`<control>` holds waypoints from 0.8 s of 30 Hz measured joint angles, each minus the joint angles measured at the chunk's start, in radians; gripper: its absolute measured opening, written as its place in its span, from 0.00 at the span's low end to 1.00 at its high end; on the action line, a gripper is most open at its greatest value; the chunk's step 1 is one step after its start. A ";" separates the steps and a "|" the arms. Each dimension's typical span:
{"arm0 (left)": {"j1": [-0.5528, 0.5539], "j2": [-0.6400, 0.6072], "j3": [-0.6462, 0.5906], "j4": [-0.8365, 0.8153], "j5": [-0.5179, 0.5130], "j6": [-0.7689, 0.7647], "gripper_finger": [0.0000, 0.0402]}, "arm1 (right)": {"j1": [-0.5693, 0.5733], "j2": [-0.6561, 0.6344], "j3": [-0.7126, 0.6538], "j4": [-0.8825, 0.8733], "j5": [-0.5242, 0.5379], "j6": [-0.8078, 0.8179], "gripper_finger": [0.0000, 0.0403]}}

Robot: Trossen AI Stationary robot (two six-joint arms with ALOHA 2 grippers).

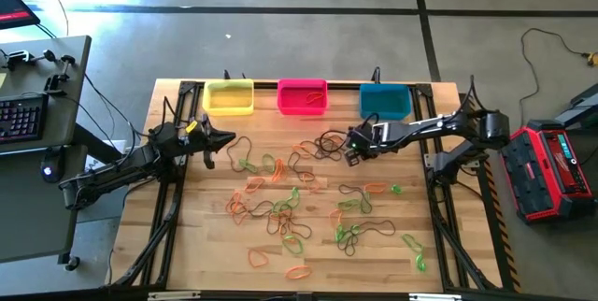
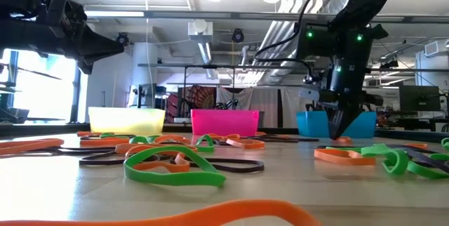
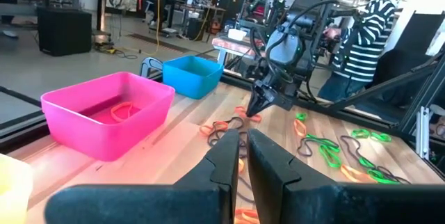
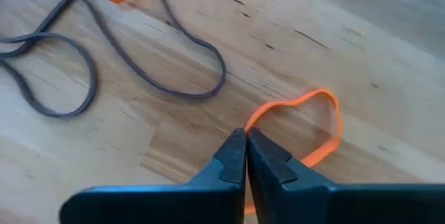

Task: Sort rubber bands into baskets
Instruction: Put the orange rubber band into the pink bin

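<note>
From above, thin elastic rubber bands [image 1: 290, 209] in green, orange and dark brown litter the wooden surface [image 1: 201, 245], with 3 rectangular plastic baskets [image 1: 303, 97], yellow, pink and teal, along its far edge. The left end effector [image 1: 224, 137] hovers closed. In the right wrist view, the right end effector [image 4: 246, 135] is pinched onto an orange rubber band [image 4: 327, 116].

Robotics lab in an open industrial hall

A wooden table [image 1: 308, 245] on a black frame stands on bare concrete floor [image 1: 280, 49]. At its 9 o'clock, a desk with a keyboard [image 1: 21, 119]; at 3 o'clock, a red case [image 1: 551, 165]. Exposed ducts [image 2: 203, 43], more rigs and a person in a striped top [image 3: 365, 33] fill the background.
</note>
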 joint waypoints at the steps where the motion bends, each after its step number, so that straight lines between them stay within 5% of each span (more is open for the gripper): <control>1: 0.000 0.000 0.000 0.000 0.000 0.000 0.06 | 0.000 -0.002 0.004 -0.002 0.001 -0.012 0.00; 10: 0.000 0.000 0.000 0.006 0.000 0.002 0.06 | 0.015 -0.003 0.154 0.016 0.071 -0.212 0.00; 17: 0.000 0.000 0.000 0.005 -0.070 0.037 0.06 | -0.036 0.006 0.272 0.210 0.109 -0.424 0.00; 24: 0.000 0.000 0.000 0.005 -0.066 0.029 0.06 | -0.123 0.144 0.443 0.281 0.054 -0.601 0.00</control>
